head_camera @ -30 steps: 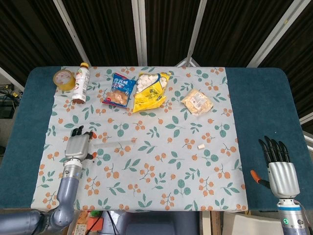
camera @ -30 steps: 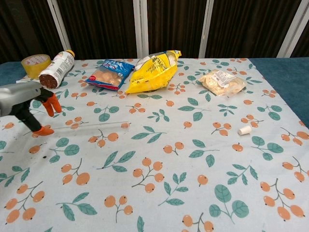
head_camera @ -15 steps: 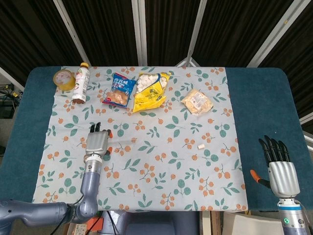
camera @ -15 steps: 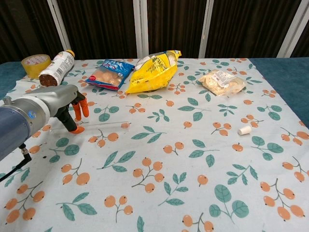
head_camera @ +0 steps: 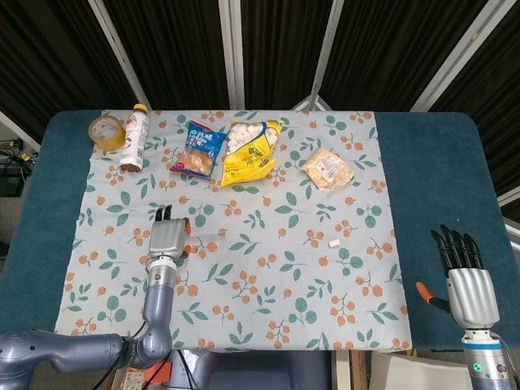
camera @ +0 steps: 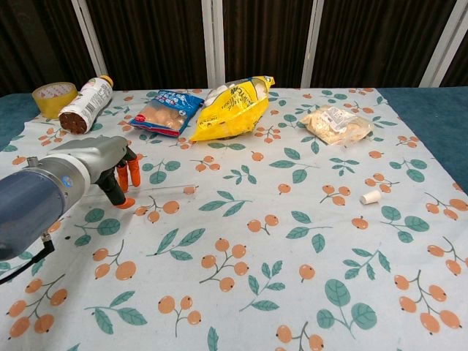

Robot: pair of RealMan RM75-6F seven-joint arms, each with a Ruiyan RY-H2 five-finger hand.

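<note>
Just right of the left hand (camera: pixel 110 164), clear tube (camera: pixel 164 189), fingers (camera: pixel 129 171) curled downward, holding nothing

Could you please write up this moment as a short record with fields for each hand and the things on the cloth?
Left hand: the left hand hovers over a clear tube lying on the floral tablecloth; contact cannot be told.
Right hand: the right hand is at the table's near right edge, fingers straight, holding nothing.
Back row: tape roll, bottle lying down, blue snack bag, yellow bag, clear packet.
Loose item: small white stopper.
</note>
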